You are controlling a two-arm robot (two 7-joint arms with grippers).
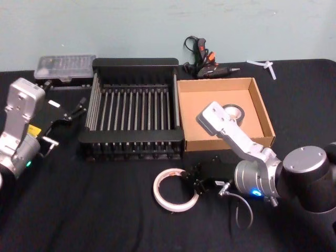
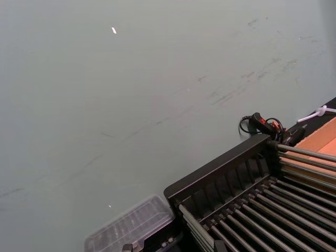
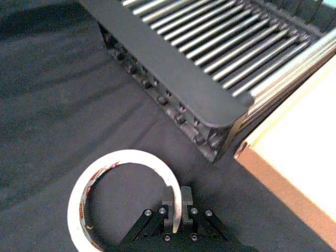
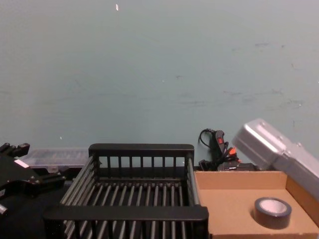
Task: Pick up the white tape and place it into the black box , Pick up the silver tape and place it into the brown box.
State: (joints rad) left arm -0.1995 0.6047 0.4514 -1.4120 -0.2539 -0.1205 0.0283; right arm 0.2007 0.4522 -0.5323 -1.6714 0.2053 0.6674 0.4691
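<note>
Right gripper [image 3: 177,202] clamped on white tape [image 3: 123,197] rim, flat on worktop [image 1: 105,210] before black box [image 1: 134,113]. Silver tape [image 4: 272,212] inside brown box [image 1: 262,113]. Left gripper [image 1: 79,108] parked left, fingers unclear.

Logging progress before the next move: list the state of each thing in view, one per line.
white tape: flat on the table, its rim pinched by the right tool.
silver tape: lying flat inside the brown box.
black box: holds nothing.
right tool: shut on the white tape's rim.
left tool: open, parked left of the black box.
</note>
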